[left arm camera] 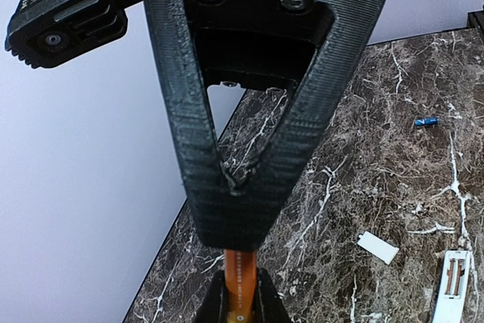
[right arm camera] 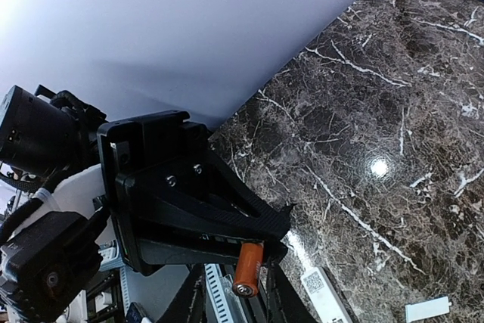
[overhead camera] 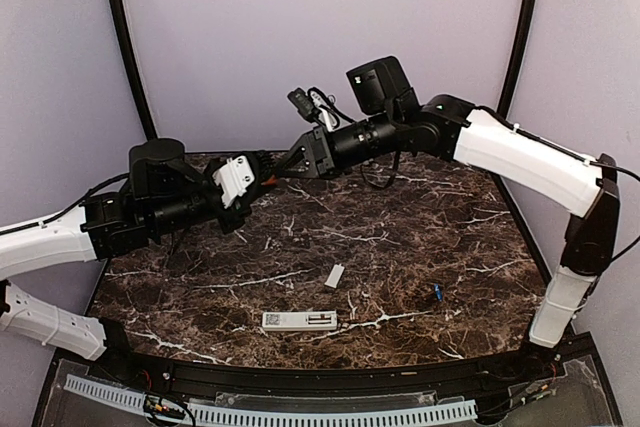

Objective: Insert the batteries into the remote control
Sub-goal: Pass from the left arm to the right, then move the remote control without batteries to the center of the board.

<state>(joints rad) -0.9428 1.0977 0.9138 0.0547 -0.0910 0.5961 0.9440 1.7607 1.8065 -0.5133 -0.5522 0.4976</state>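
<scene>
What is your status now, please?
Left gripper shut on orange battery. Right gripper flanks it, grip unclear. Remote control and blue battery on table.

Lab test cell: marble table (overhead camera: 400,247), plain backdrop (overhead camera: 320,27).

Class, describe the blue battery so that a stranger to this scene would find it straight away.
Start at the dark marble table and find the white remote control lying near its front edge. Look to the right of it, toward the right arm's base: the blue battery lies alone there, the only blue thing on the table, far smaller than the remote.
</scene>
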